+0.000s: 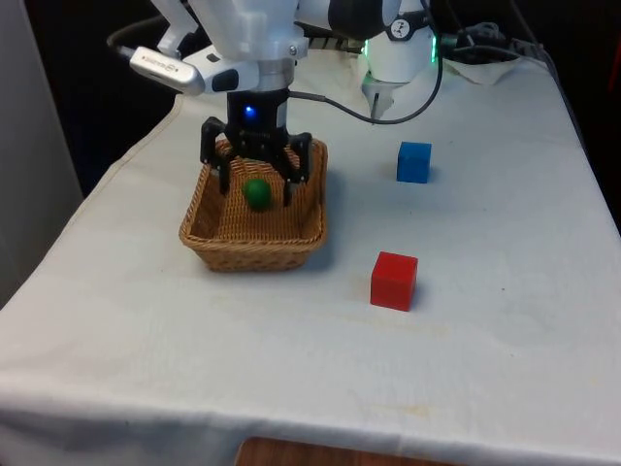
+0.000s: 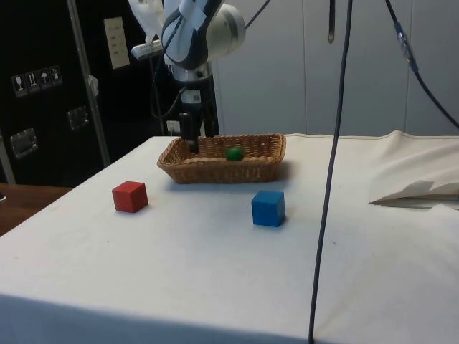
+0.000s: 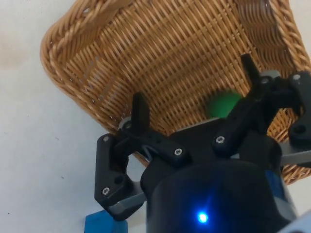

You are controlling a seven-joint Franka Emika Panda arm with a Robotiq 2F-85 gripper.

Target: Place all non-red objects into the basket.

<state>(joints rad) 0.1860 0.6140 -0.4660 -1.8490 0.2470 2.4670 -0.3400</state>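
A green ball [image 1: 257, 192] [image 2: 234, 153] [image 3: 222, 104] lies inside the wicker basket [image 1: 199, 233] [image 2: 215, 170] [image 3: 97, 58]. My gripper [image 1: 255, 184] [image 3: 194, 87] hangs open just over the basket, its fingers [image 3: 141, 110] spread either side of the ball without touching it. A blue cube [image 1: 413, 162] [image 2: 268, 208] sits on the cloth towards the front view's right, apart from the basket. A red cube [image 1: 393, 281] [image 2: 130, 196] stands nearer the front edge, right of the basket in the front view.
A black cable [image 2: 326, 179] hangs down through the side view. A fold of white cloth [image 2: 419, 192] lies at the side view's right. Open cloth stretches in front of the basket and cubes.
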